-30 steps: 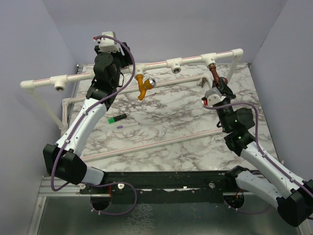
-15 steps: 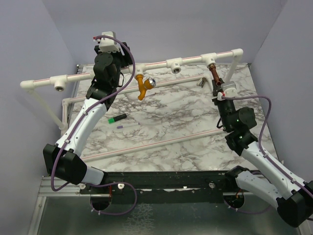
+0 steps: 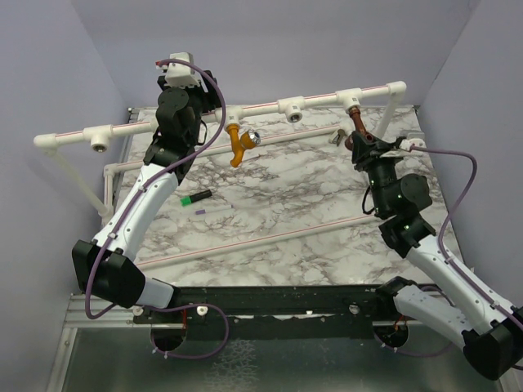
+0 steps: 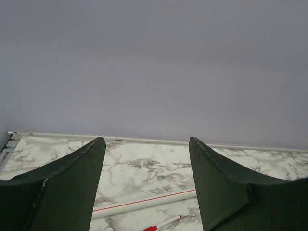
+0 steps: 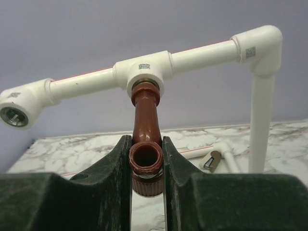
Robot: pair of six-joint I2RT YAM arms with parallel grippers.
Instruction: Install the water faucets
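The dark reddish-brown faucet hangs from the right T-fitting of the white pipe rail. My right gripper is shut on its lower end. In the right wrist view the fingers clamp the faucet's threaded open mouth from both sides. The orange-yellow faucet with its silver knob hangs from another T-fitting further left. My left gripper is raised beside the rail, left of that faucet. It is open and empty and faces the back wall.
A green marker and a thin pale pen lie on the marble table. Two open T-fittings sit on the rail. A loose pipe lies across the table. A small metal piece lies behind.
My right wrist has rolled around the brown faucet, its camera swinging from the left side over to the right, fingers staying at the faucet. The left arm has not moved.
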